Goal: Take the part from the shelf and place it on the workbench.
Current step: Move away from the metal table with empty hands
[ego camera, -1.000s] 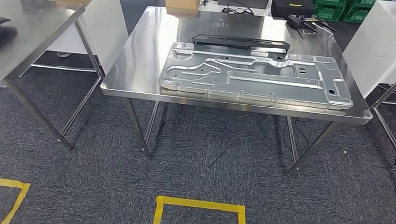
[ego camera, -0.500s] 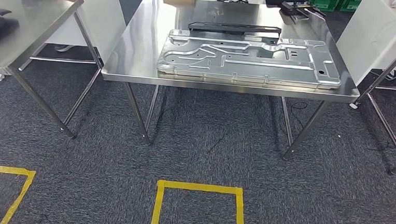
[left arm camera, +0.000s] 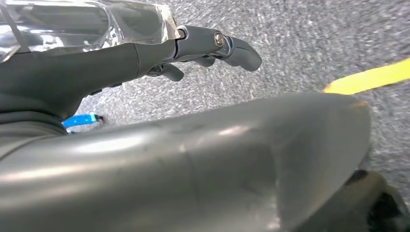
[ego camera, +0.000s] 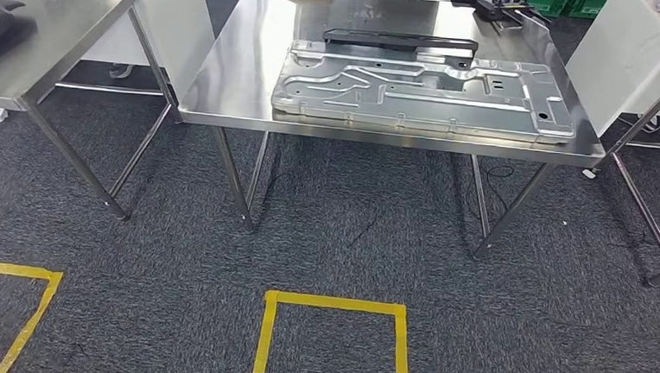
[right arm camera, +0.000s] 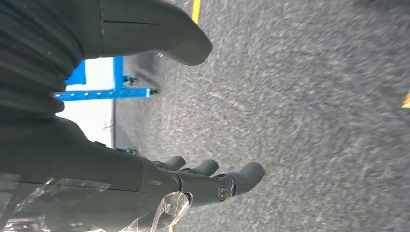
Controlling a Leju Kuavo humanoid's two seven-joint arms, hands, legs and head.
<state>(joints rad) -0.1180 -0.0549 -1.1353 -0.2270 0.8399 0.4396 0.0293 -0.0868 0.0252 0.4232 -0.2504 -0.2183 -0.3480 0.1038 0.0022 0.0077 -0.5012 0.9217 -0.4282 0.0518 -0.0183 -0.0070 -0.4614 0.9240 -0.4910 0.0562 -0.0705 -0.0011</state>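
Both hands hang over the grey carpet point(ego camera: 349, 240): left hand point(left arm camera: 145, 58) and right hand point(right arm camera: 159, 183) each empty, fingers loosely spread. Farther off, the large stamped silver metal panel point(ego camera: 423, 93) lies flat on the stainless steel surface point(ego camera: 239, 60), a black bar point(ego camera: 400, 40) just behind it.

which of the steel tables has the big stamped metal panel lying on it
The middle stainless steel table, straight ahead beyond the yellow tape square, carries the large silver stamped metal panel. The steel table to its left bears only a dark object at its edge.

Glossy steel workbench point(ego camera: 238, 68), stamped metal part point(ego camera: 423, 93) (dull silver), seemingly rough carpet point(ego camera: 348, 257)
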